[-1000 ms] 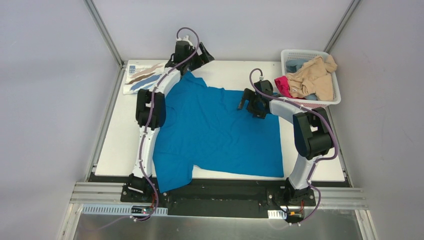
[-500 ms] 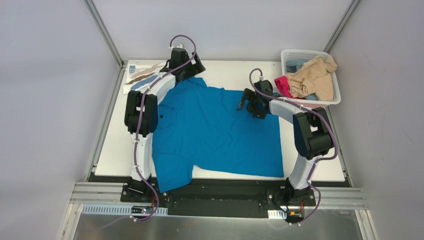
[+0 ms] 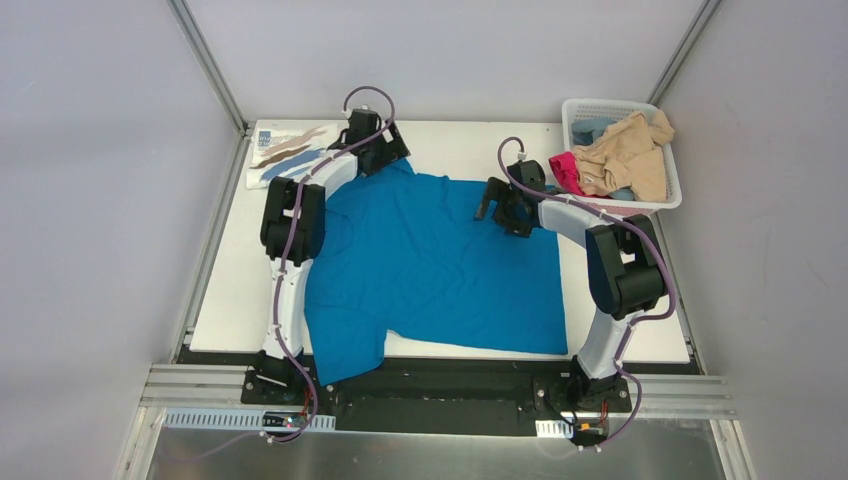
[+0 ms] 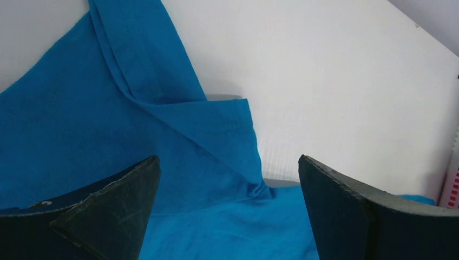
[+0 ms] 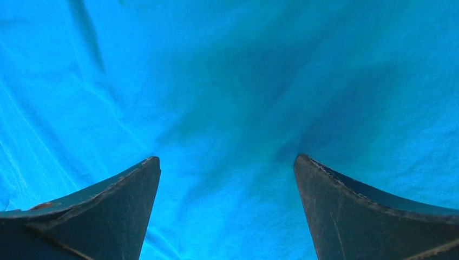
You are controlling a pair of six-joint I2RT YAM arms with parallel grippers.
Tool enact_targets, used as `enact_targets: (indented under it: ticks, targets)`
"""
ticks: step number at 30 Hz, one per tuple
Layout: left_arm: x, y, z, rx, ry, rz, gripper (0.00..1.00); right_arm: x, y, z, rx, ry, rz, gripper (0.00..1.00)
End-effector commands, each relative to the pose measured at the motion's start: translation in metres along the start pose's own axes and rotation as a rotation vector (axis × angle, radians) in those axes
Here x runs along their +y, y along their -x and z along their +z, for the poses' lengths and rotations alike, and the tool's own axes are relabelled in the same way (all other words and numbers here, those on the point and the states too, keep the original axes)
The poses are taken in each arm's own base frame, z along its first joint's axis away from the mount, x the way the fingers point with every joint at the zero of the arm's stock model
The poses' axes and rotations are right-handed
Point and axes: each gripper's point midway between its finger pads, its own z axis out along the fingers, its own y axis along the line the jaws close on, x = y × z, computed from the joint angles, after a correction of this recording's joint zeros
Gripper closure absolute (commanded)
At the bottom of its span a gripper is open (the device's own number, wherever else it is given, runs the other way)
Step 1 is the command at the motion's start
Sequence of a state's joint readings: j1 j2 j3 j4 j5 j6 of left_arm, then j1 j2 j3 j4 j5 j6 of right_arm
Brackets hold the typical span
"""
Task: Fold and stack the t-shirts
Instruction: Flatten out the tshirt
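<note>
The bright blue t-shirt [image 3: 430, 265] lies spread flat over the middle of the white table [image 3: 450, 140]. My left gripper [image 3: 385, 158] is open just above its far left sleeve [image 4: 205, 116], whose hem is folded over. My right gripper [image 3: 490, 208] is open with its tips close over the shirt's far right part [image 5: 227, 108]. A folded white t-shirt with brown and blue brushstrokes [image 3: 285, 150] lies at the far left corner. Beige [image 3: 625, 155], pink [image 3: 565, 168] and pale-blue [image 3: 590, 128] shirts sit in the basket.
The white plastic mesh basket [image 3: 672, 195] stands at the far right corner of the table. The blue shirt's near left sleeve hangs over the table's front edge by the left arm base [image 3: 270, 370]. Metal frame posts stand at the back corners.
My left gripper has moved from beyond the table's far edge back and down toward the blue shirt's far left sleeve. The right arm and the shirt have not moved.
</note>
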State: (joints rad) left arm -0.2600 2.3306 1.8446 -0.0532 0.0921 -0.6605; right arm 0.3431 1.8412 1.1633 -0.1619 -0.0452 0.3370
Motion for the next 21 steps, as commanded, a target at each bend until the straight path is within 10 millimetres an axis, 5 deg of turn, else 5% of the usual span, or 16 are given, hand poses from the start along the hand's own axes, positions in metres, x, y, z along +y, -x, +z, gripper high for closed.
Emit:
enact_targets:
  ticks: [1, 17, 21]
  targets:
    - [-0.002, 0.026, 0.006, -0.07, 0.007, -0.035, 0.01, -0.029, -0.028, 0.004, 0.088, -0.102, -0.011, 0.01]
    - [-0.045, 0.052, 0.045, -0.138, -0.178, -0.122, 0.01, -0.031, -0.031, 0.006, 0.104, -0.117, -0.02, 0.01]
    - [-0.069, 0.054, 0.062, -0.119, -0.296, -0.145, 0.01, -0.032, -0.032, 0.007, 0.103, -0.117, -0.02, 0.01]
